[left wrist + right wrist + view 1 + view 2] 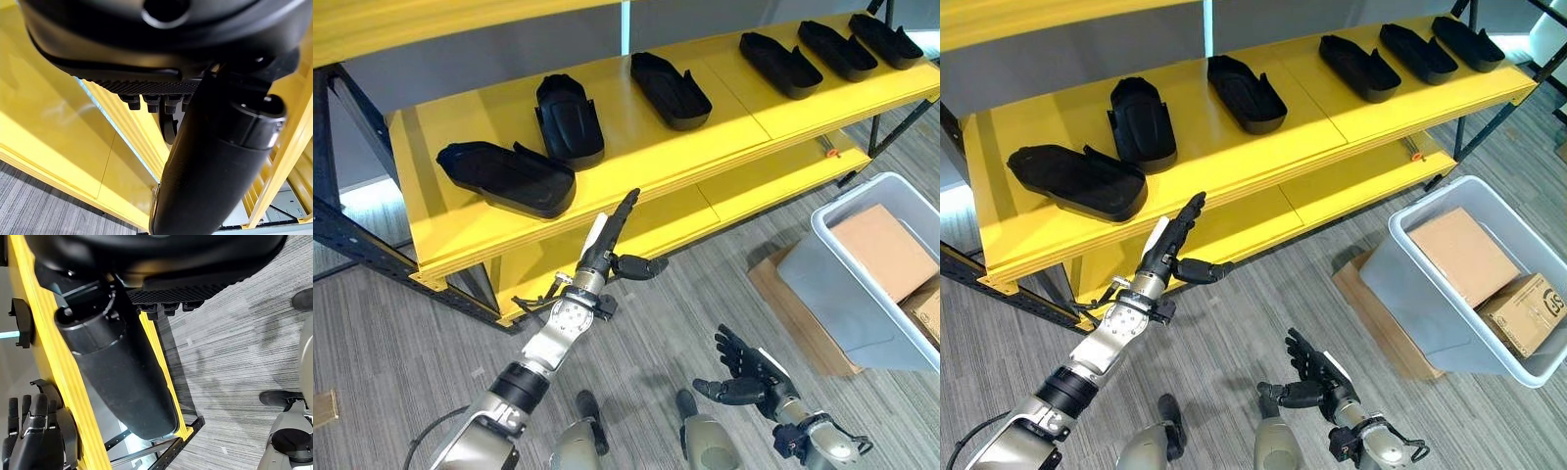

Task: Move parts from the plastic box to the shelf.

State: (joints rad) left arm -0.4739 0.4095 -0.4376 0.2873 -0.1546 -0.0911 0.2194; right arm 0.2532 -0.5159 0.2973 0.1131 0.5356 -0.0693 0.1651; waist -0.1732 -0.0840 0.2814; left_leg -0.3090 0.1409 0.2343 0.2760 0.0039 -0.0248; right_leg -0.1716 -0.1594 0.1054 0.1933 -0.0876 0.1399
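Note:
Several black moulded parts lie in a row on the yellow shelf (656,147); the nearest one (509,178) sits at its left end, with another (570,117) just behind it. My left hand (605,247) is raised in front of the shelf's front edge, just right of the nearest part. It is open, with straight fingers pointing up, the thumb out to the side, and nothing in it. My right hand (744,377) hangs low over the floor, open and empty. The pale plastic box (1410,294) stands at the right.
Two cardboard boxes (1464,255) (1528,311) lie inside the plastic box, which rests on a cardboard box (1371,313). A lower yellow shelf (754,181) carries a small orange item (832,152). Dark steel uprights (342,225) frame the rack. Grey striped carpet covers the floor.

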